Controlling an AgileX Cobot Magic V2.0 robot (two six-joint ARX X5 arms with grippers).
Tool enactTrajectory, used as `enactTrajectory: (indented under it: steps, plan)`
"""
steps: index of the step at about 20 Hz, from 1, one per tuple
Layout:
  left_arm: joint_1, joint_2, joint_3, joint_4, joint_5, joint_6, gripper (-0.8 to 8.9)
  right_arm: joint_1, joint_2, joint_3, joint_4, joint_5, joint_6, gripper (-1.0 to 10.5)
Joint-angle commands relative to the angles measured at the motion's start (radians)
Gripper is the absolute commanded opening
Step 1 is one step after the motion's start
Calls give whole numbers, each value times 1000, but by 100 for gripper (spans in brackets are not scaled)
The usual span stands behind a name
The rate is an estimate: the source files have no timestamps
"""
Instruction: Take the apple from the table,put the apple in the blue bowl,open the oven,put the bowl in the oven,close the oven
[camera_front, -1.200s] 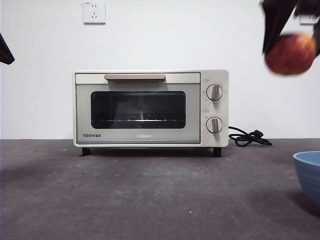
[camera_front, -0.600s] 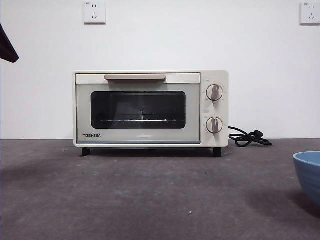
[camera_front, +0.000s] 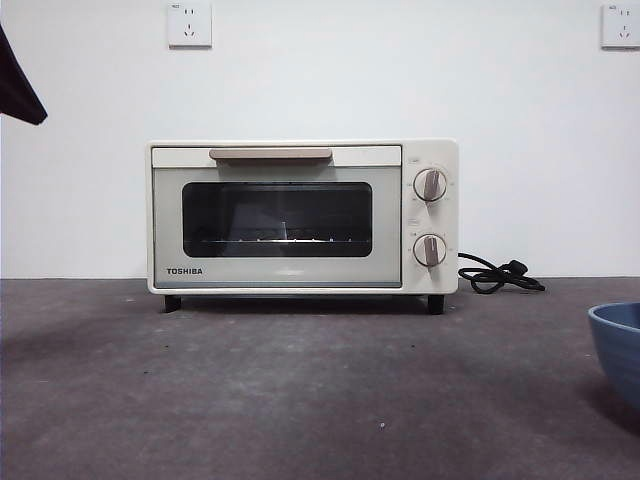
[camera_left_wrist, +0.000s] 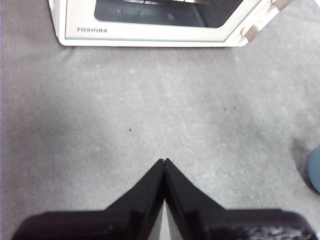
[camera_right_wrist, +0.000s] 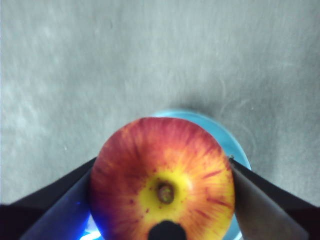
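Observation:
In the right wrist view my right gripper (camera_right_wrist: 162, 185) is shut on the red and yellow apple (camera_right_wrist: 162, 175), held high over the blue bowl (camera_right_wrist: 235, 145), whose rim shows beneath the fruit. The front view shows only the bowl's (camera_front: 618, 345) left edge at the right border; the apple and right gripper are out of that view. The cream TOSHIBA oven (camera_front: 300, 215) stands at the back of the grey table (camera_front: 280, 390) with its door shut. My left gripper (camera_left_wrist: 164, 161) is shut on nothing, hovering over bare table in front of the oven (camera_left_wrist: 150, 22).
A black cord (camera_front: 498, 275) lies coiled to the right of the oven. Two wall sockets (camera_front: 189, 23) sit high on the white wall. A dark arm tip (camera_front: 15, 90) shows at the upper left edge of the front view.
One second ago the apple and right gripper showed at the front view's upper right; they have since left that view. The dark tip at the upper left sits slightly further right.

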Motion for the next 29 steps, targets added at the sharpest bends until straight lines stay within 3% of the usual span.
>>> enactTrajectory:
  steps: [1, 4, 11, 17, 20, 29]
  plan:
    - [-3, 26, -3, 6, 1, 11, -5, 2, 31, -3, -21, 37, 34, -8]
    - [-3, 59, -3, 8, 1, 11, -5, 16, 70, -4, -5, 29, 63, -8]
    - [-8, 99, -3, 36, 1, 11, -4, 115, 194, -4, 40, 107, 90, 27]
    - [-18, 99, -3, 35, 1, 12, -5, 164, 261, -4, 43, 107, 104, 343]
    - [-22, 99, -3, 35, 0, 11, -4, 166, 261, -4, 53, 107, 105, 568]
    - [-43, 109, 6, 113, 12, 6, -5, 186, 237, 40, 11, 107, 116, 566]
